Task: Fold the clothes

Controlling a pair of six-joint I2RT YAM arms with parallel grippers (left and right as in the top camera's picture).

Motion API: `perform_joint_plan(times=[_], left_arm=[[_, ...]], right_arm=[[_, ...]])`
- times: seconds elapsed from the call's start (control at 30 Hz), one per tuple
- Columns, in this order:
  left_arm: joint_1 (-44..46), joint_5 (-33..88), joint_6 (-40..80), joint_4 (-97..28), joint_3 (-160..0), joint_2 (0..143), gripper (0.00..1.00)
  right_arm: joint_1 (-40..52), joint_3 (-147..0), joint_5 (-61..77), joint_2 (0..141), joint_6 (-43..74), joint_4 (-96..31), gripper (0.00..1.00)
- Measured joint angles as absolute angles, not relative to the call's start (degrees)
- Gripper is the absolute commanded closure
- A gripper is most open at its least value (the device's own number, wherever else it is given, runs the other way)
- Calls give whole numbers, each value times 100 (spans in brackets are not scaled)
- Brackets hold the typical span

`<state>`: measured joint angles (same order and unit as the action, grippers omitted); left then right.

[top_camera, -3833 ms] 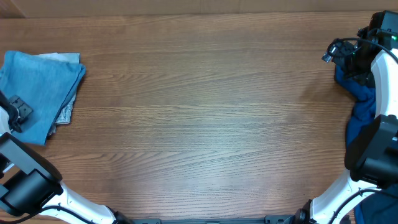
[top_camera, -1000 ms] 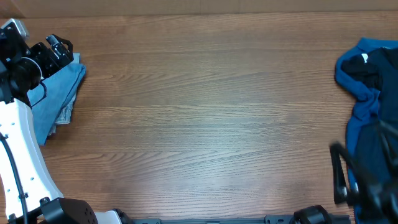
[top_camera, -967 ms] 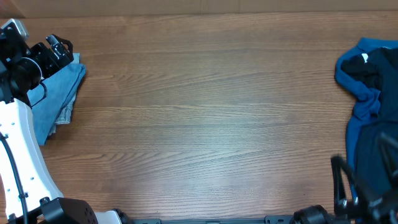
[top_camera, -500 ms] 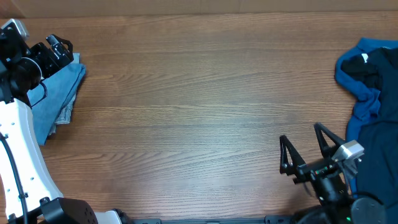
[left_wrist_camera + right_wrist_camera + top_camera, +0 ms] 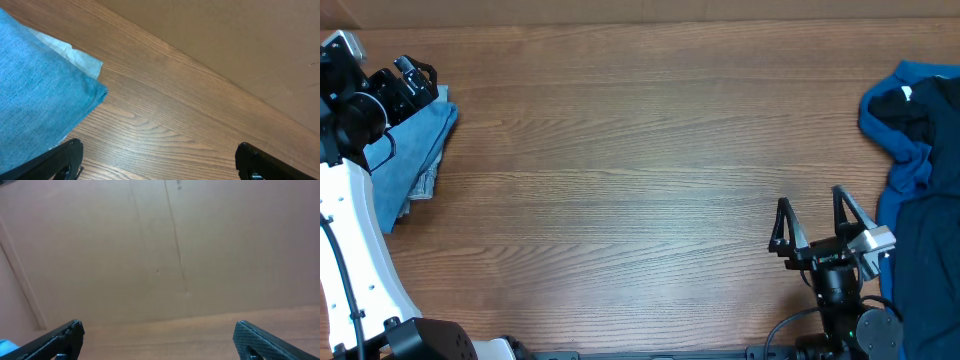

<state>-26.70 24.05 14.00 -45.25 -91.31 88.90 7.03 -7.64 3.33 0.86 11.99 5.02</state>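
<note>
The clothes lie in two places. A folded stack of mid-blue denim (image 5: 405,160) rests at the table's far left, a paler layer peeking out under it. A crumpled deep-blue top (image 5: 910,160) is heaped at the right edge. My left gripper (image 5: 413,82) hovers open over the stack's far corner; the left wrist view shows the denim (image 5: 40,95) beside its left finger, with nothing held by the gripper (image 5: 160,162). My right gripper (image 5: 813,218) stands open over bare wood, left of the blue heap. Its wrist view shows the empty gripper (image 5: 160,340).
A wooden table (image 5: 640,170) stretches between the two piles. A tan wall (image 5: 160,245) runs behind its far edge. My left arm's white link (image 5: 350,230) crosses the near part of the denim stack.
My right gripper moved from the blue heap toward the table's near edge and now points toward the far wall. My left gripper rose, moved toward the far wall and opened; both piles have not moved.
</note>
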Motion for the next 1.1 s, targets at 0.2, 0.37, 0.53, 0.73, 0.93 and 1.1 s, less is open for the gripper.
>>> perform_joint_plan(times=[0.2, 0.37, 0.53, 0.73, 0.93, 1.1], left_arm=[[-2670, 2405, 1400, -4525, -9131, 8890, 0], [-2670, 2405, 1400, -4525, -9131, 8890, 0], [-2670, 2405, 1400, -4528, -9131, 8890, 0], [-2670, 2403, 1400, -4525, -9131, 8890, 0], [-2670, 2403, 1400, -4525, -9131, 8890, 0], [-2670, 2405, 1400, -4528, -9131, 8890, 0]], right_arm=[[674, -237, 255, 73, 1201, 1498, 0], [388, -104, 252, 67, 1201, 1164, 0], [340, -106, 178, 62, 1201, 220, 0], [340, -104, -47, 58, 1199, -475, 0], [340, -104, -47, 58, 1197, -480, 0], [340, -104, -49, 58, 1199, -482, 0]])
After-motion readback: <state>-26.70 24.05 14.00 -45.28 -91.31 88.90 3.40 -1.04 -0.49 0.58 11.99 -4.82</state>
